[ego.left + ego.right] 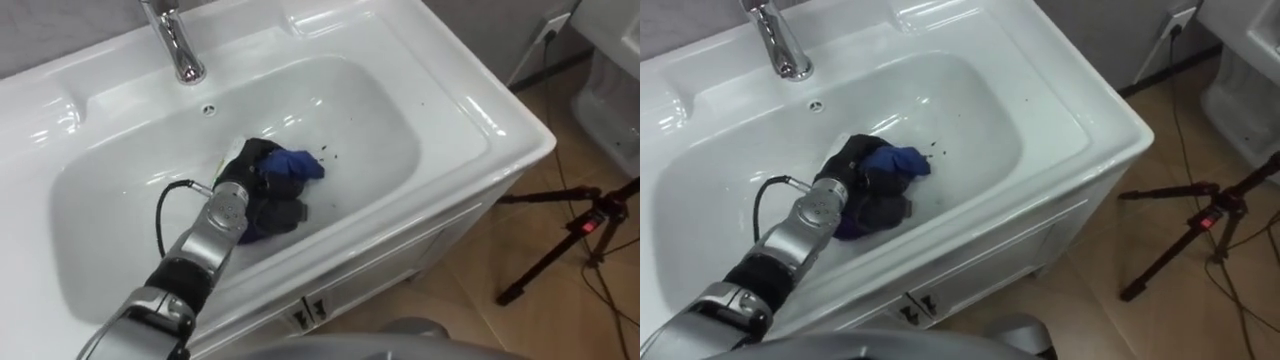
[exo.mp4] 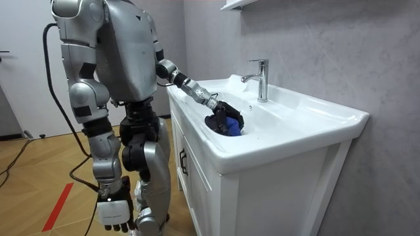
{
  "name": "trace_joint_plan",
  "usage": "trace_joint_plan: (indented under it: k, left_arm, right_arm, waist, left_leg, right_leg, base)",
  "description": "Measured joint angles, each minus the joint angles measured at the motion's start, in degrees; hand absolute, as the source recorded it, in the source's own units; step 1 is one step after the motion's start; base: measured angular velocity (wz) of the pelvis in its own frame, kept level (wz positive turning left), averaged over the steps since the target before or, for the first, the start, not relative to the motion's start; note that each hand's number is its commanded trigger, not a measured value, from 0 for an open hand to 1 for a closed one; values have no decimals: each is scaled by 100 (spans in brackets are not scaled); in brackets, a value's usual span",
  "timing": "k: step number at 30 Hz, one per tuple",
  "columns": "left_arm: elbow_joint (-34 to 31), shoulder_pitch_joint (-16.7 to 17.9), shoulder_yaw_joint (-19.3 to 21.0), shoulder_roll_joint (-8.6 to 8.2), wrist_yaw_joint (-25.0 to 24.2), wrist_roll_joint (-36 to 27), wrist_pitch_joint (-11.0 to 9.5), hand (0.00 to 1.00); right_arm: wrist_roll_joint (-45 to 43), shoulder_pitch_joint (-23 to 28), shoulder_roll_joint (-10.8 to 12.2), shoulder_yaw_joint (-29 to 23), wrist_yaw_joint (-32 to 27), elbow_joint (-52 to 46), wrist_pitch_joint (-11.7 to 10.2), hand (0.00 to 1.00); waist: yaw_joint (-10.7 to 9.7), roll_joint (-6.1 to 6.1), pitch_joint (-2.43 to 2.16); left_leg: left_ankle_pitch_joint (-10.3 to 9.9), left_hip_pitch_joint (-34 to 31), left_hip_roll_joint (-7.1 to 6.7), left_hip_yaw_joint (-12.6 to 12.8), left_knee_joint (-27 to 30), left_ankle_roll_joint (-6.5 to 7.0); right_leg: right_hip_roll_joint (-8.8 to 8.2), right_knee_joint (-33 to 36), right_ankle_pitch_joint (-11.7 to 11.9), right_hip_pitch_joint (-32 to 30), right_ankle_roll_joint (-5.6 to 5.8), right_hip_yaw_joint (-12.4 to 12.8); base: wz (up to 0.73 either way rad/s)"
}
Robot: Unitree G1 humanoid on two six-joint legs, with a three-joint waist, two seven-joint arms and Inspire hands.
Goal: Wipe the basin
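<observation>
A white basin (image 1: 385, 115) is set in a white vanity top, and I stand at its front edge. My left hand (image 1: 262, 192) reaches down into the bowl from the lower left, its dark fingers curled round a crumpled blue cloth (image 1: 298, 166). The cloth rests on the bowl's floor near the middle, pressed under the hand. A few dark specks (image 1: 326, 154) lie on the basin just right of the cloth. In the room view my left hand (image 2: 220, 118) holds the cloth (image 2: 231, 126) inside the basin, while my right hand (image 2: 113, 211) hangs relaxed beside my leg.
A chrome faucet (image 1: 176, 42) rises at the back rim, with an overflow hole (image 1: 209, 110) below it. White cabinet doors (image 1: 330, 300) sit under the basin. A black tripod (image 1: 580, 232) stands on the wooden floor to the right.
</observation>
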Motion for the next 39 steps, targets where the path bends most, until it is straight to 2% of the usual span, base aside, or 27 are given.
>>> trace_joint_plan:
  k: [4, 6, 9, 12, 13, 17, 20, 23, 24, 25, 26, 29, 30, 31, 33, 39]
  left_arm:
    - [73, -314, 2, -41, -50, -215, 69, 100]
    - [354, -742, 3, -54, -132, -300, 72, 100]
    - [720, -1133, 128, -49, -135, -559, 79, 100]
    - [882, -1352, 288, -50, -136, -614, 78, 100]
    - [929, -1382, 331, -42, -136, -689, 78, 100]
    - [1066, -1556, 349, 32, -135, -1129, 39, 100]
    - [1095, -1654, 343, 36, -135, -1118, 19, 100]
    - [1144, -1752, 347, 90, -134, -1103, -30, 100]
    - [1169, -1809, 337, 97, -134, -1103, -30, 100]
    - [1190, -1845, 328, 96, -134, -1101, -30, 100]
    - [1192, -1899, 321, 90, -133, -1070, -30, 100]
    - [1192, -2048, 311, 64, -96, -946, -44, 100]
    - [1193, -2094, 312, 62, -90, -865, -69, 100]
    - [1192, -2101, 313, 66, -87, -814, -83, 100]
    - [1191, -2103, 324, 76, -74, -635, -186, 100]
    - [1199, -2130, 335, 116, -73, -153, -361, 100]
  right_arm:
    - [114, -281, -39, -7, -20, 206, -29, 0]
    - [193, -456, -75, -3, -60, 345, -73, 0]
    - [223, -586, -179, -6, -107, 503, -141, 0]
    - [285, -603, -260, -7, -197, 619, -196, 0]
    - [332, -603, -270, -7, -204, 664, -203, 0]
    - [695, -464, -359, 89, -294, 697, -250, 0]
    - [919, -369, -402, 266, -332, 699, -265, 0]
    - [922, -376, -401, 335, -330, 705, -378, 0]
    - [920, -376, -403, 340, -328, 706, -433, 0]
    - [919, -380, -401, 353, -329, 704, -449, 0]
    - [922, -385, -402, 410, -335, 703, -494, 0]
    - [921, -389, -401, 488, -392, 684, -554, 0]
    - [921, -384, -396, 499, -403, 685, -571, 0]
    - [921, -378, -394, 499, -406, 685, -575, 0]
    - [913, -360, -395, 497, -463, 691, -606, 0]
    - [850, -362, -405, 495, -511, 691, -672, 0]
  waist:
    - [-9, 44, 28]
    - [-51, 92, 27]
    - [-152, 79, 44]
    - [-235, 80, 52]
    - [-239, 52, 71]
    - [-238, 67, 76]
    - [-241, 64, 81]
    - [-276, 63, 93]
    - [-282, 42, 109]
    - [-288, 56, 103]
    - [-299, 39, 115]
    - [-311, 58, 108]
    - [-321, 22, 134]
    - [-325, 20, 135]
    - [-330, -31, 168]
    - [-323, -48, 176]
  left_leg:
    - [0, -185, -6, 169, 18, 0]
    - [-6, -404, -20, 222, 101, 10]
    - [-24, -561, -21, 318, 201, 41]
    - [-40, -665, -21, 442, 295, 65]
    - [-41, -671, -21, 448, 312, 66]
    - [-51, -838, -39, 473, 344, 81]
    - [-69, -973, -41, 473, 397, 113]
    - [-83, -1129, -32, 509, 497, 137]
    - [-85, -1182, -25, 509, 529, 139]
    - [-85, -1203, -23, 509, 543, 141]
    - [-90, -1249, -17, 510, 584, 149]
    - [-105, -1330, -15, 522, 610, 174]
    - [-104, -1331, -19, 522, 615, 176]
    - [-104, -1329, -19, 522, 619, 176]
    - [-104, -1338, -18, 521, 637, 176]
    - [-128, -1352, -18, 524, 592, 215]
  right_leg:
    - [12, 194, 6, -336, 2, 145]
    - [4, 280, 21, -582, 19, 206]
    - [9, 335, 43, -764, 36, 309]
    - [6, 392, 49, -868, 45, 373]
    - [8, 399, 50, -880, 47, 395]
    - [10, 501, 58, -1125, 62, 455]
    - [3, 609, 64, -1282, 69, 453]
    - [-2, 693, 73, -1397, 78, 454]
    - [0, 693, 90, -1463, 82, 455]
    - [1, 691, 99, -1478, 83, 455]
    - [1, 690, 113, -1507, 87, 457]
    - [-3, 694, 159, -1555, 99, 457]
    - [-7, 704, 165, -1563, 102, 457]
    - [-8, 707, 166, -1563, 102, 457]
    - [-8, 702, 169, -1573, 104, 457]
    - [-6, 691, 181, -1576, 115, 454]
  base:
    - [-22]
    - [-10]
    - [-17]
    - [-13]
    - [-15]
    - [-6]
    - [0]
    - [1]
    - [5]
    - [4]
    - [0]
    - [-4]
    - [0]
    - [0]
    - [0]
    - [0]
